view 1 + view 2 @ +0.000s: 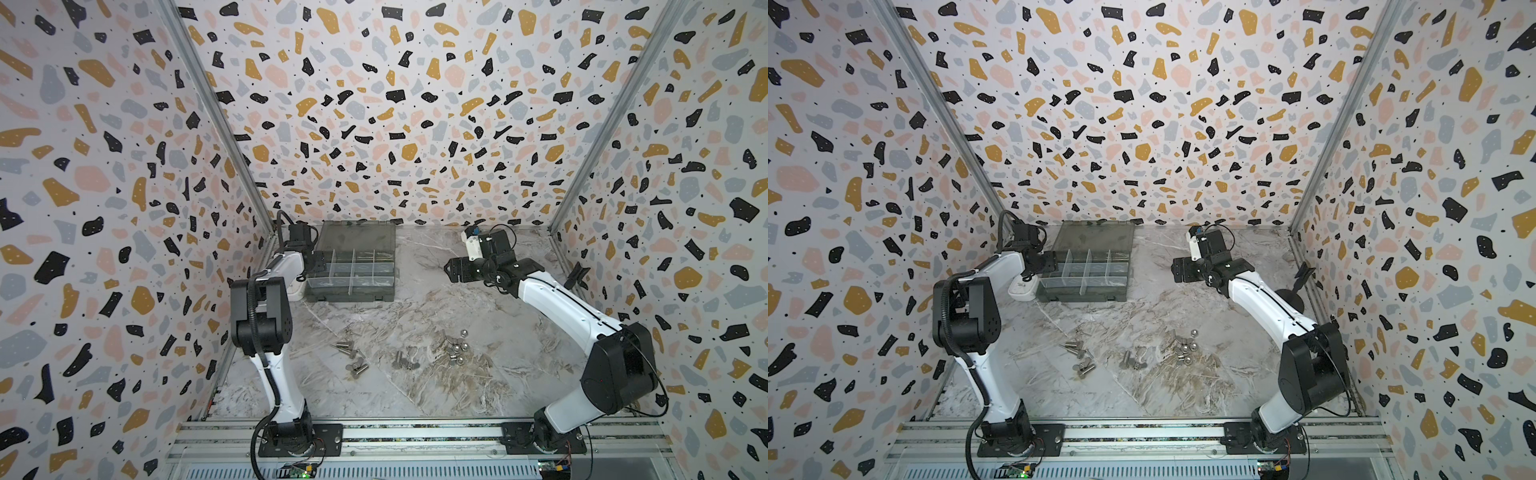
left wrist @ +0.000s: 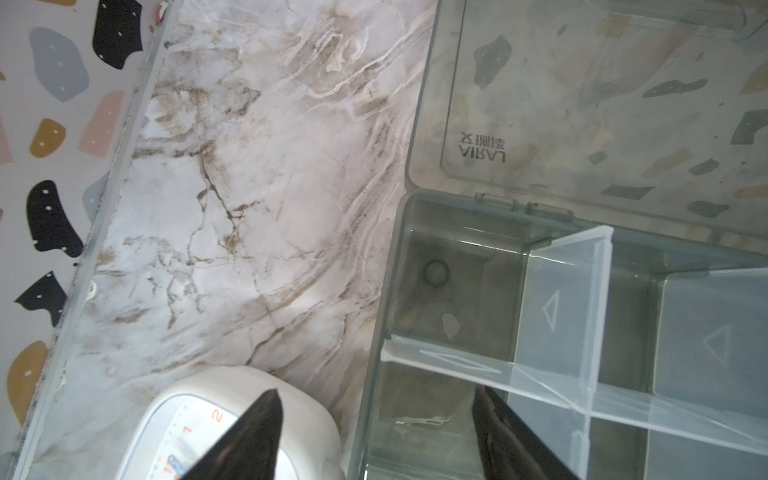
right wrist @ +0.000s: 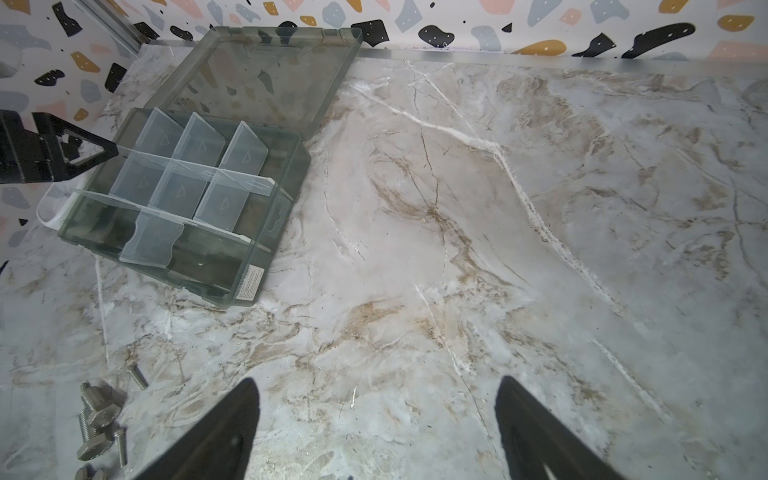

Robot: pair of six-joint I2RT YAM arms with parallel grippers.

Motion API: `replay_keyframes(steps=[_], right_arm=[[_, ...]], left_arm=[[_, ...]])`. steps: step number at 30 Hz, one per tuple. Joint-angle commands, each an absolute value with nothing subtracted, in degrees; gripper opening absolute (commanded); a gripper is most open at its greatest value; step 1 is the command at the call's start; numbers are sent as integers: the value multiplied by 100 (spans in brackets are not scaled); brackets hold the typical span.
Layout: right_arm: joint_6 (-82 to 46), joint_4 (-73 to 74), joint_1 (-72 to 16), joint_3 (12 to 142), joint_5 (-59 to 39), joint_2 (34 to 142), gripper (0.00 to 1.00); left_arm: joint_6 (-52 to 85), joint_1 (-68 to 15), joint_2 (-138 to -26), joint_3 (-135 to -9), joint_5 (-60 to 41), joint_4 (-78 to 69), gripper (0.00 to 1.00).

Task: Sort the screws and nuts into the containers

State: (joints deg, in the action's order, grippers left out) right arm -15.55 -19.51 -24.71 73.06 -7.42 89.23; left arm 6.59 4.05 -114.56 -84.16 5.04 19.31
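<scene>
The screws lie loose on the marble table, front centre, with the nuts in a cluster to their right. Some screws show in the right wrist view. The containers are compartments of a grey organiser box at the back left. My left gripper is open and straddles the box's left wall, one finger above a compartment. My right gripper hangs open and empty over bare table, right of the box.
The box's lid lies open behind it against the back wall. A white rounded case sits against the box's left side under my left gripper. A black bracket stands by the right wall.
</scene>
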Motion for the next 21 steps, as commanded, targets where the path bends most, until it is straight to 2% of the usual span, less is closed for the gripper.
replay_keyframes(steps=[1, 7, 15, 21], right_arm=[[-1671, -2078, -2472, 7242, -884, 8648, 90], [-1680, -2207, -2479, 7323, -810, 8773, 90], [-1685, -2226, -2473, 7318, -784, 8805, 90], [-1697, -2215, -2478, 7242, -828, 8841, 90]], left_arm=[[563, 396, -11533, -8476, 417, 1985, 68], [537, 395, -11804, -8637, 265, 2168, 59], [519, 396, -11917, -8622, 162, 2189, 54], [527, 380, -12008, -8675, -81, 2224, 37]])
